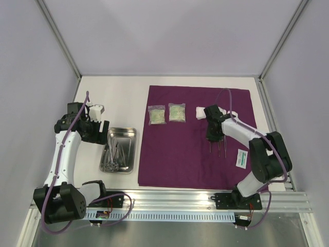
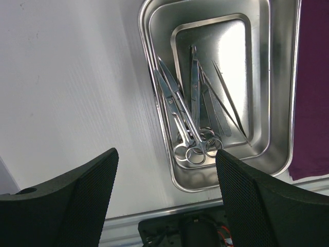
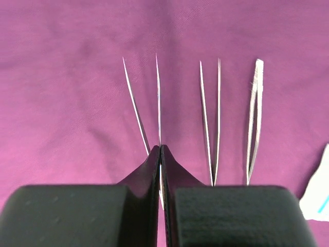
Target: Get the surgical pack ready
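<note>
Closest in runs the ribbed aluminium rail [image 1: 205, 198] that the robot is bolted to. Just beyond it on the left, the left gripper [image 2: 165, 154] hangs wide open and empty over the far end of the small shiny rectangular steel tray [image 1: 123, 129]. That tray rests on the white table [image 1: 113, 92] just beside the cloth's left edge. Metal scissors [image 2: 177, 110] and other slim instruments [image 2: 195, 82] lie heaped in it, probably awaiting transfer.

On the right, the right gripper [image 3: 160, 149] is clenched tight. Its fingertips meet at the middle of the leftmost of three slim steel tweezers [image 3: 206, 123], laid side by side on the deep-purple fabric sheet [image 1: 175, 154] (whether it actually nips them, I cannot tell). The neat row reads as deliberate laying-out before wrapping. A flat white-and-green packet [image 1: 242, 158] lies just right of them, near enough to crowd a fourth instrument.

Farther back lie two clear packets [image 1: 157, 115] with pale contents, and a white gauze pad [image 1: 201, 111] behind the right wrist.
</note>
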`<state>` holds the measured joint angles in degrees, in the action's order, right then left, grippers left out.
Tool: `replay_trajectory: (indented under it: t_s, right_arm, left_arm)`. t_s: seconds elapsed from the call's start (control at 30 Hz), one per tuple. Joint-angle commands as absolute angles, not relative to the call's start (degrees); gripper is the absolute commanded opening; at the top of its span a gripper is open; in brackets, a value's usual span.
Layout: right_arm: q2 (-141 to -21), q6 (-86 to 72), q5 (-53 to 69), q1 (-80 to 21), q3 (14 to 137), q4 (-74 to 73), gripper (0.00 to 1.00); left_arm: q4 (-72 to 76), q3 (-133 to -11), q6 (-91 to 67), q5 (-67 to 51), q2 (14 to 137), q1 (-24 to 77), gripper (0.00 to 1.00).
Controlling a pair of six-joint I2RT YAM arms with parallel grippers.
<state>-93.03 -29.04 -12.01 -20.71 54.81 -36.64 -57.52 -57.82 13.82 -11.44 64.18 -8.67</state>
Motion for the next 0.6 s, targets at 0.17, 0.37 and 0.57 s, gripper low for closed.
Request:
replay_trajectory:
  t_s: [0.17,0.37,0.57]
  right_arm:
    - [-75.25,-40.41,-22.67,-32.05,58.71,-39.82,0.01]
    - [-80.49,-49.3,-28.03,-49.55,67.64,-34.38,0.0]
    - [-102.27,-47.12,-27.96,-61.78,90.55,-34.79,0.0]
  left_arm:
    - [-56.43,-59.77,13.54,-11.42,64.34,-8.88,0.86]
    - [-56.16,-59.77,13.27,-10.55,63.02,-8.88,0.86]
    - [-56.42,-59.85,12.83,-8.01,60.47,-8.88,0.85]
